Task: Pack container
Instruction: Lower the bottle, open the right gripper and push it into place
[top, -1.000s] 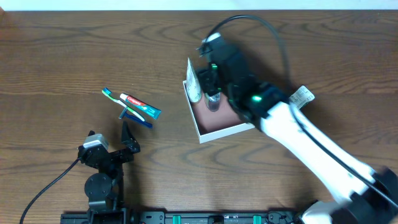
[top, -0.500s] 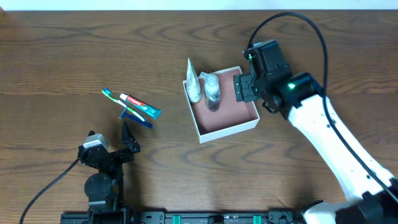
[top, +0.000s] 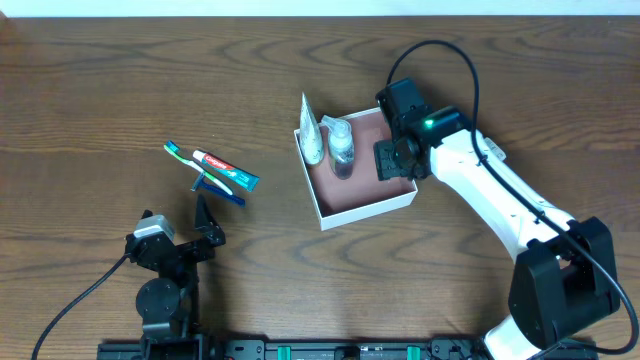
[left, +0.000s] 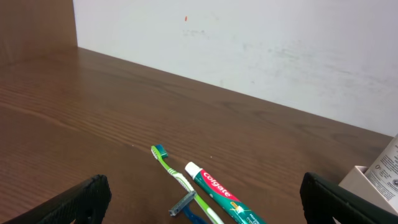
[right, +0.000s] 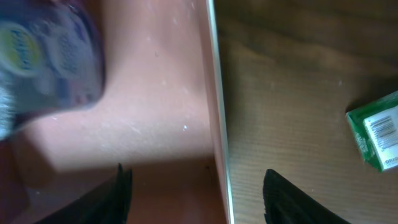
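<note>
Currently, nearest the base at about 8 o'clock on the dark brown wooden table (top: 100, 90), the left gripper (top: 207, 224) is raised with its jaws spread wide and nothing between them. Just beyond it, toward 9 o'clock, three toiletries lie in an overlapping cluster. They are a green-and-blue plastic toothbrush (left: 174, 171), a red, white and green toothpaste tube (left: 219, 191) and a small blue-grey razor (left: 184, 203) tucked against the brush handle.

Further out, a little toward 2 o'clock from the table's middle, stands the shallow square container (top: 365, 195) with thin white walls and a dull pink-brown floor. At its 10 o'clock corner a white squeeze tube (top: 311, 135) stands upright, with a small clear bottle (top: 342, 152) just beside it. The blurred blue-labelled shape in the right wrist view is probably that bottle.

The right gripper (top: 393, 160) hangs over the container's 3 o'clock wall. Its jaws are apart and hold nothing, and the wall runs between them.

That straddle is the main risk. If the jaws drop or close here, they could pinch the thin wall and drag or tilt the box, which would topple the upright tube and bottle. Over at the cluster, gripping one item may pull its overlapping neighbours along.
</note>
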